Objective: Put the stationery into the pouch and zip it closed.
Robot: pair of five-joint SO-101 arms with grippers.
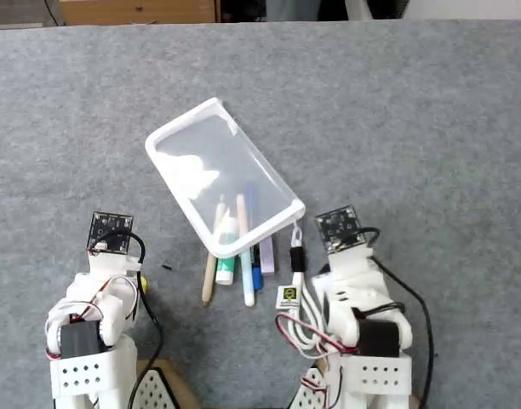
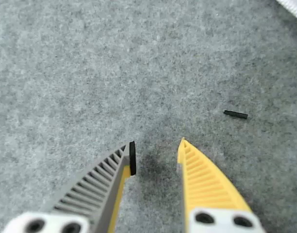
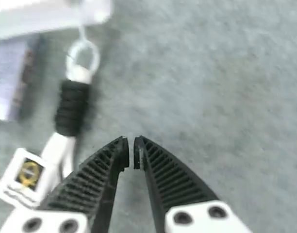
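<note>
Filling is in hand — the stationery [image 1: 239, 256] lies half out of the pouch [image 1: 218, 175] on the bench [image 1: 414, 128], so the left tool [image 2: 156, 158], parted, or the right tool [image 3: 130, 148], all but closed by the zip pull [image 3: 71, 104], should nudge it in.

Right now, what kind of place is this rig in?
Probably a lab bench set up for robot trials: grey mat as the work surface, clear pouch with pens laid out, wooden furniture behind.

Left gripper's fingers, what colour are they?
The left gripper has one grey finger and one yellow; clearest in the left wrist view.
</note>
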